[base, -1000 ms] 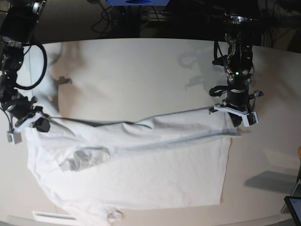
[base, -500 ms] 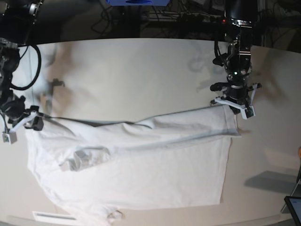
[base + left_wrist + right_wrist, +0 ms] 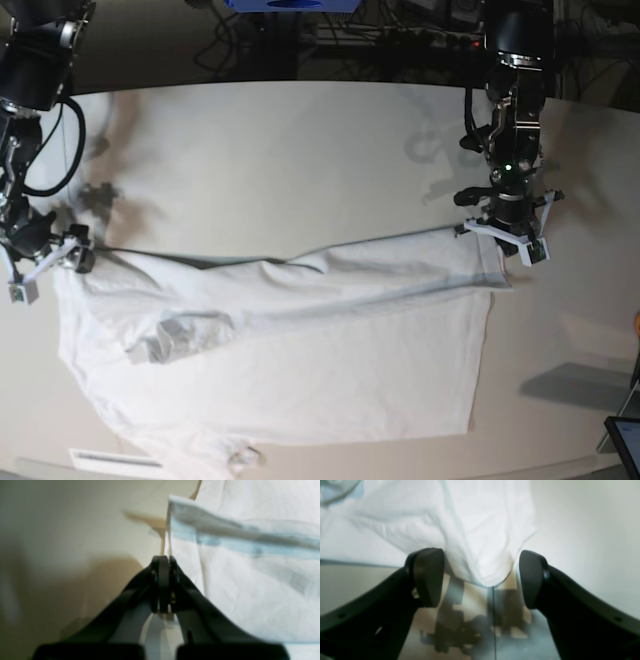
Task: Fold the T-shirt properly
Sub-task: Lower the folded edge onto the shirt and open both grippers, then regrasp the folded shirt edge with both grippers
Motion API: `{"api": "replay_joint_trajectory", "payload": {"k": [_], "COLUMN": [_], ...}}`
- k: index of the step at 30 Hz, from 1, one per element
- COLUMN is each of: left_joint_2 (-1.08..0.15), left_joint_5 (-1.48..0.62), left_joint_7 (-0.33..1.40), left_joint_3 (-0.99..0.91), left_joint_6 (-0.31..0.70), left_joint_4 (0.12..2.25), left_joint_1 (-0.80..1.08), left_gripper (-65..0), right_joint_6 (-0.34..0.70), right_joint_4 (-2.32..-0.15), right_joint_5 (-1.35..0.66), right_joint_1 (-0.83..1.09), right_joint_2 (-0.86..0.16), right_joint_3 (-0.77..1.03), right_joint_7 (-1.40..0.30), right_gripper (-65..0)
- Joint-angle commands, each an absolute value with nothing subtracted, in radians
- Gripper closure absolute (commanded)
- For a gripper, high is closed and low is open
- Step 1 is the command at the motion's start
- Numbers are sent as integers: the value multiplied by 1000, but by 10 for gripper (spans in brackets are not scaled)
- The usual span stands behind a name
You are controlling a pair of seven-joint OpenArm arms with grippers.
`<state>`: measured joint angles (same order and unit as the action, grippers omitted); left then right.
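The white T-shirt (image 3: 300, 340) lies spread across the tabletop, with its far part folded toward the front in a long band. My left gripper (image 3: 505, 238) is at the shirt's far right corner. In the left wrist view its fingers (image 3: 163, 580) are pressed together, and the shirt's edge (image 3: 225, 575) runs into them. My right gripper (image 3: 48, 262) is at the shirt's far left corner. In the right wrist view it (image 3: 481, 577) is open, with a rounded corner of cloth (image 3: 482, 542) lying between its fingers, touching neither.
The off-white table (image 3: 300, 160) stretches bare behind the shirt. A white strip (image 3: 110, 460) lies at the front edge. A dark screen corner (image 3: 625, 440) shows at the front right. Cables and dark equipment line the back.
My right gripper has opened and come down a little at the shirt corner. My left gripper came slightly down. The shirt has hardly shifted.
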<state>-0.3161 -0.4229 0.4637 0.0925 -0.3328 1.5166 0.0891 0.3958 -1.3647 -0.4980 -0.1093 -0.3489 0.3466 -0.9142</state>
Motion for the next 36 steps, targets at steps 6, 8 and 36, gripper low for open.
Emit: {"api": "replay_joint_trajectory", "payload": {"k": [6, 8, 36], "left_joint_2": [-325, -326, -378], "left_joint_5": [-414, -414, -412], "left_joint_7": [443, 443, 438], "left_joint_3": [88, 96, 205], "left_joint_6": [-335, -335, -335], "left_joint_4": [1526, 1526, 1377], "left_joint_1": [76, 76, -16], "left_gripper": [0, 0, 0], "right_joint_6": [430, 430, 430], "right_joint_4": [-1346, -1348, -1221], "right_joint_5": [-513, -513, -509], "right_joint_1": [-143, -143, -199], "right_joint_2": [-363, -363, -414], "right_joint_3": [351, 351, 349], "right_joint_7": [-889, -889, -897], "right_gripper": [-351, -325, -49]}}
